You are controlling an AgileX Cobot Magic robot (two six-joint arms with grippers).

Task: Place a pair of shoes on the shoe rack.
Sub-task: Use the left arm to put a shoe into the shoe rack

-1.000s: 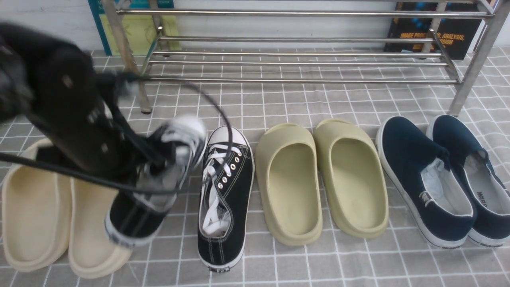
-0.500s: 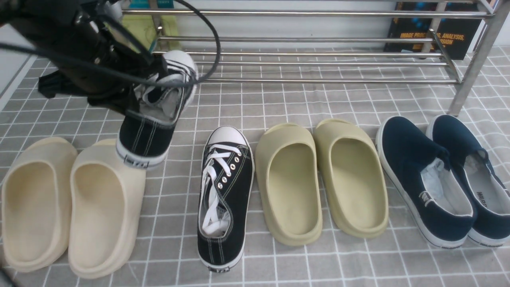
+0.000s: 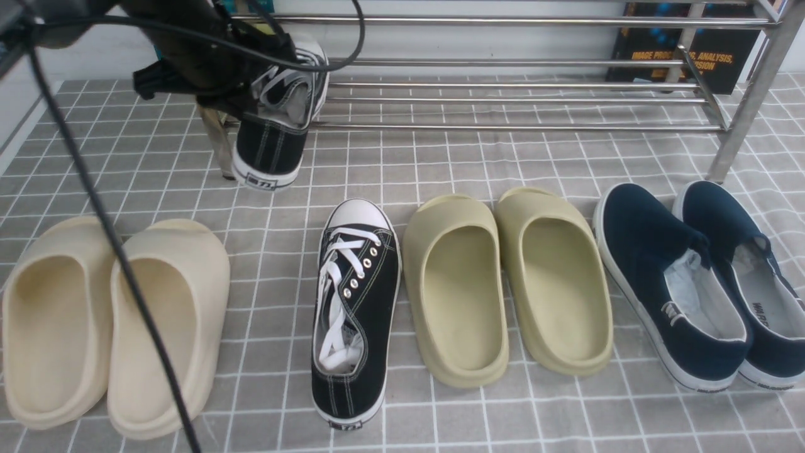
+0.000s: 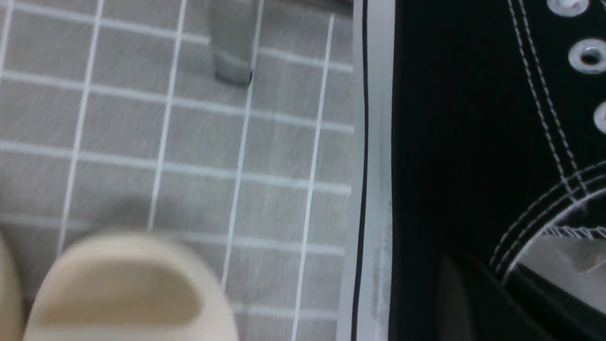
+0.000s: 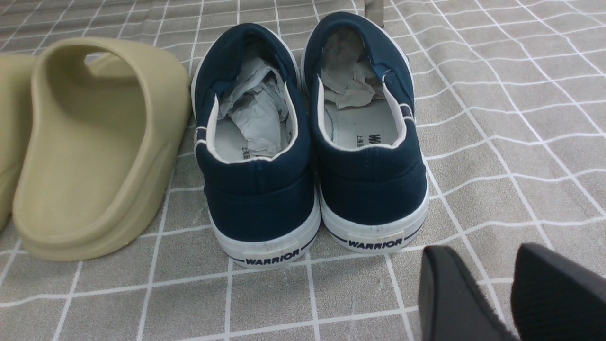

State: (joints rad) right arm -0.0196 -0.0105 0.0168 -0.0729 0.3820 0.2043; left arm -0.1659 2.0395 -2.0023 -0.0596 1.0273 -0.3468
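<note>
We're swinging lifted sneaker (image 3: 272, 148) off mat (image 3: 478, 163) up to shoe rack (image 3: 503, 62) left end, toe over lower bars. Reckon left gripper (image 3: 255, 85) clamping its collar, view cluttered. Meanwhile right gripper (image 5: 497, 293) idling, jaws slightly apart, empty. Leaving second sneaker (image 3: 355, 302) waiting on mat.

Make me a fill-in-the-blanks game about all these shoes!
1. The left gripper holds a sneaker with ____ laces.
2. Counting the other sneaker too, the front view shows ____ shoes altogether.
3. The heel labels of the slip-ons read ____.
4. The right gripper, jaws open, holds ____.
Missing words: white; eight; WARRIOR; nothing.
</note>
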